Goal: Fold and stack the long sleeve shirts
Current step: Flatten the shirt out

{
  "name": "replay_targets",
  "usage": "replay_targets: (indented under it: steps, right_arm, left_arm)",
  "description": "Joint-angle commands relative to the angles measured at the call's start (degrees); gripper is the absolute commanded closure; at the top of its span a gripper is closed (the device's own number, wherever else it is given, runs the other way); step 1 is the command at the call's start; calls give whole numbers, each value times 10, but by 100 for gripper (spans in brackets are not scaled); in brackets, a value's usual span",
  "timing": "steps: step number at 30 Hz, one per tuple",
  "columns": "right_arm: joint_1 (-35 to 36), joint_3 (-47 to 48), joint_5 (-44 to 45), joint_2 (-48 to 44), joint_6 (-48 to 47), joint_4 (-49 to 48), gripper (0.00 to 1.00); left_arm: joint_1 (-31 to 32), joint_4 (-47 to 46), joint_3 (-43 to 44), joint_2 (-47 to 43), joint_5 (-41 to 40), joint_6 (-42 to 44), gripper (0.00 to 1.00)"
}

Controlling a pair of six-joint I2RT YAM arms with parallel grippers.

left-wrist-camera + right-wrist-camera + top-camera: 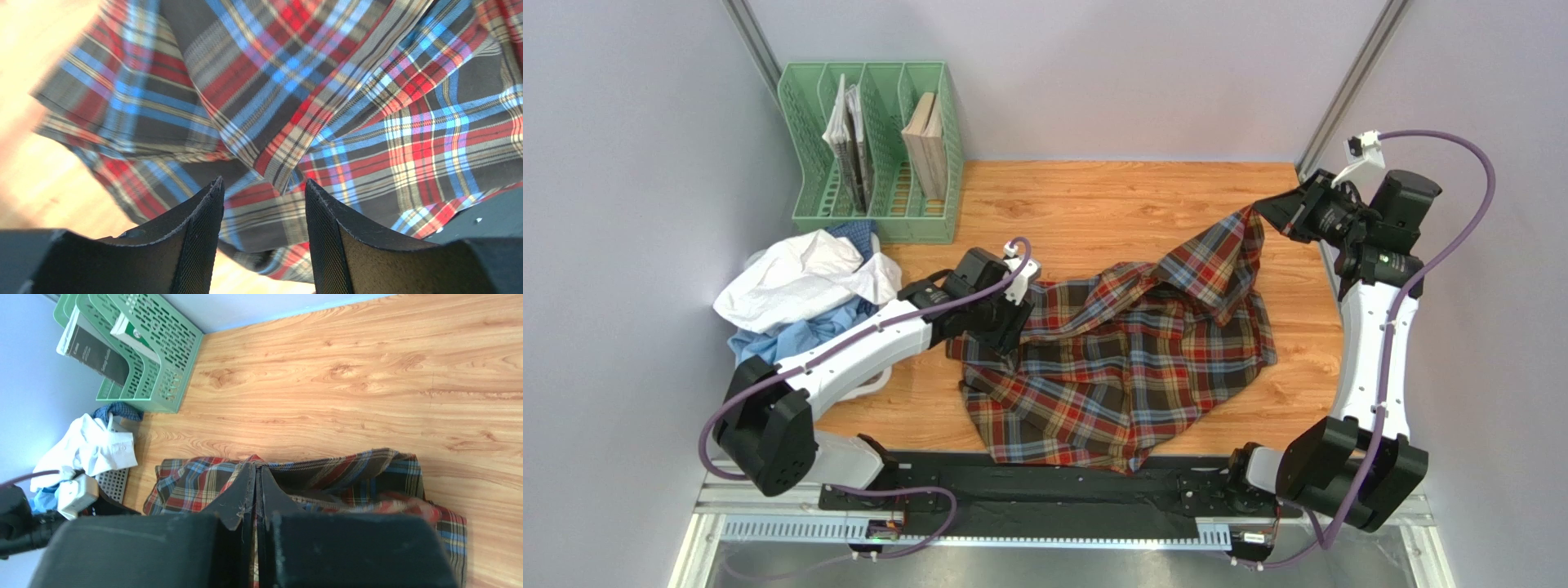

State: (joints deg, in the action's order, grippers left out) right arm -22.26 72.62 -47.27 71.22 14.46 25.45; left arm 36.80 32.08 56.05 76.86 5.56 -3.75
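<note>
From the top, the tartan shirt [1112, 355] lies crumpled in the middle of the wooden table [1100, 202]. It is not folded. The left gripper [1008, 312] is over the shirt's edge at 9 o'clock, with its jaws apart. The right gripper [1274, 216] is at 2 o'clock from the shirt. Its jaws are clamped on a corner of the cloth, and that corner is pulled up off the table. At 9 o'clock on the table, a white shirt [799, 276] sits in a heap on top of a light blue shirt [787, 333]. They are near the tartan shirt but apart from it. A green rack [873, 153] with books [924, 145] in it stands at 11 o'clock, by the back wall.

From the left wrist, the left gripper [264, 208] is just above the tartan shirt [344, 110]. Its two black fingers [196, 239] stand apart, and nothing is between them. The cloth below has folds and creases. Bare table [37, 153] shows at 9 o'clock.

From the right wrist, the right gripper [256, 484] has its two fingers [236, 499] pressed together. The tartan shirt [344, 471] bunches up right at the tips. The table [368, 373] fills the top of the view. The green rack [153, 349] is at 11 o'clock, and the white shirt [92, 450] is at 9 o'clock.
</note>
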Motion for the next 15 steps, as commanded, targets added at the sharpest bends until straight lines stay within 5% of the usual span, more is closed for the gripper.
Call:
replay_targets:
  steps: [1, 6, 15]
  right_arm:
    - [2, 28, 15, 6, 31, -51, 100]
    - [6, 26, 27, 13, 34, -62, 100]
    - [7, 29, 30, 34, 58, -87, 100]
  left_arm:
    - [24, 22, 32, 30, -59, -107, 43]
    - [60, 60, 52, 39, -39, -131, 42]
    - [151, 31, 31, 73, -175, -122, 50]
